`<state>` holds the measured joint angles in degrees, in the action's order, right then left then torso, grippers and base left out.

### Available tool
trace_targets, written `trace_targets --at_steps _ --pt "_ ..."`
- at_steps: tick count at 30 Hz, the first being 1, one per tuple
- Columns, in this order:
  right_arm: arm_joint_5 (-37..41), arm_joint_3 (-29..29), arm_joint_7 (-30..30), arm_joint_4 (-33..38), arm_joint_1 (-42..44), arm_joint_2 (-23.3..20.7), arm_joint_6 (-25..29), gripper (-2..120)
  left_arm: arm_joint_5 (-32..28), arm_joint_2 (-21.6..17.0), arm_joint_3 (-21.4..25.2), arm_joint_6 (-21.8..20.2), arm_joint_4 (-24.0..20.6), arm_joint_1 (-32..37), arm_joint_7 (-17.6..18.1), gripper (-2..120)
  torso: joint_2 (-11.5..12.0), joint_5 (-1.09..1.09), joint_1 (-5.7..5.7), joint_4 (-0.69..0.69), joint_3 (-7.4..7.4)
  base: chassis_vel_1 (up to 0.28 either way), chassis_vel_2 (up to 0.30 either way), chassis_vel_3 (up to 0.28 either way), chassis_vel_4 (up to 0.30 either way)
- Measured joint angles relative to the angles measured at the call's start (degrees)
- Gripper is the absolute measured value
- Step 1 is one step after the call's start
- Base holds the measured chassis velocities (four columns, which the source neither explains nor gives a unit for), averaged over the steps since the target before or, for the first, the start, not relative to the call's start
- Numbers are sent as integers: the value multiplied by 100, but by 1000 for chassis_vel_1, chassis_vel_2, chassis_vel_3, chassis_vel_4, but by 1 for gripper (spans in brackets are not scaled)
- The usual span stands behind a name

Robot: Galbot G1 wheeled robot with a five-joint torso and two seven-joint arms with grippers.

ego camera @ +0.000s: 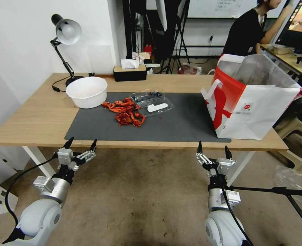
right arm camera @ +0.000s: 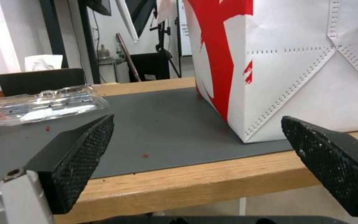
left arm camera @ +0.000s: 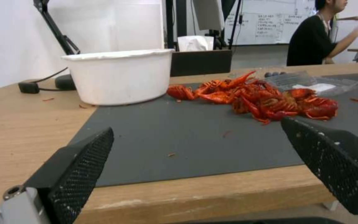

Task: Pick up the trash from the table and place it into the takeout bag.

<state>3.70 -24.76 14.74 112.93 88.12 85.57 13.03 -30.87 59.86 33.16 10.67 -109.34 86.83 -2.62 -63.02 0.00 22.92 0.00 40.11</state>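
The trash lies on the dark grey mat [ego camera: 178,126] of the light-wood table [ego camera: 31,119]. It is a white bowl [ego camera: 86,91] [left arm camera: 119,76] at the mat's far left corner, a heap of red crayfish shells [ego camera: 124,111] [left arm camera: 262,99] and a clear plastic container [ego camera: 153,101] [right arm camera: 42,104] beside them. The takeout bag [ego camera: 253,102] [right arm camera: 295,62] stands upright and open at the table's right end. My left gripper [ego camera: 82,140] [left arm camera: 196,126] hangs open just before the table's front edge, facing the shells. My right gripper [ego camera: 213,145] [right arm camera: 197,117] is open too, in front of the bag's near corner.
A desk lamp [ego camera: 66,32] stands at the back left and a black tissue box [ego camera: 129,72] at the back edge. A black tripod leg [ego camera: 277,190] crosses the floor to my right. The mat between the plastic container and the bag is bare.
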Motion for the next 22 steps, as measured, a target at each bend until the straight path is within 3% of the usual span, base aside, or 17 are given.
trace_targets --at_steps 22 --pt "-42 -10 -26 -21 -3 8 15 100 101 32 -45 90 91 -77 -9 100 0 0 0 0 0 0 0 0 0"
